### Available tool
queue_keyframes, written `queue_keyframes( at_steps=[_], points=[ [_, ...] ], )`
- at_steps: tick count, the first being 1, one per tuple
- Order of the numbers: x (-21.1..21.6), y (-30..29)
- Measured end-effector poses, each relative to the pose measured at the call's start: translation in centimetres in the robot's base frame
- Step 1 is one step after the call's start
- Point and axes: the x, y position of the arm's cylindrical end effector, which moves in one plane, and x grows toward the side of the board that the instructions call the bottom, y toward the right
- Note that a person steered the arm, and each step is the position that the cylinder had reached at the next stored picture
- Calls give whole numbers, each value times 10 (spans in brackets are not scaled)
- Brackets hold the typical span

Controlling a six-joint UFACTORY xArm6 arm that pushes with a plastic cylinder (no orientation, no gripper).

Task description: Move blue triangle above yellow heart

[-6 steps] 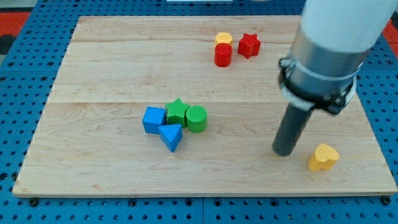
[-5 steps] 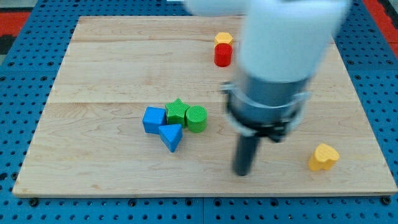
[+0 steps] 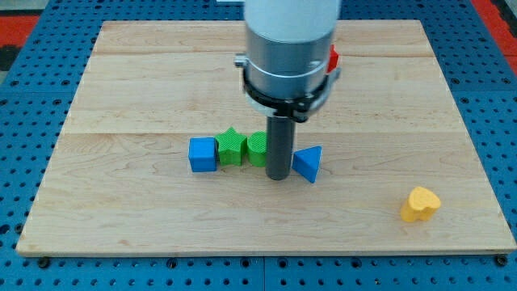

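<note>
The blue triangle (image 3: 308,162) lies near the board's middle, just right of my tip (image 3: 279,175), which touches its left side. The yellow heart (image 3: 421,204) sits near the view's bottom right, well to the right of and below the triangle. The arm's rod rises from the tip toward the view's top.
A blue cube (image 3: 203,153), a green star (image 3: 232,147) and a green cylinder (image 3: 257,149), partly hidden by the rod, stand in a row left of my tip. A red block (image 3: 332,58) peeks out behind the arm at the top. The wooden board (image 3: 121,81) lies on a blue pegboard.
My tip swept left from near the yellow heart to the cluster. The blue triangle now lies right of the green cylinder instead of below the cube. The green blocks have shifted slightly.
</note>
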Motion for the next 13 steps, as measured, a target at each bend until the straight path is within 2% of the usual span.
queue_keyframes(
  at_steps=[3, 5, 6, 7, 9, 10, 12, 13],
  points=[
    [-47, 14],
    [-32, 68],
    [-31, 2],
    [-5, -8],
    [10, 87],
    [7, 51],
    [-27, 70],
    [-22, 95]
  ],
)
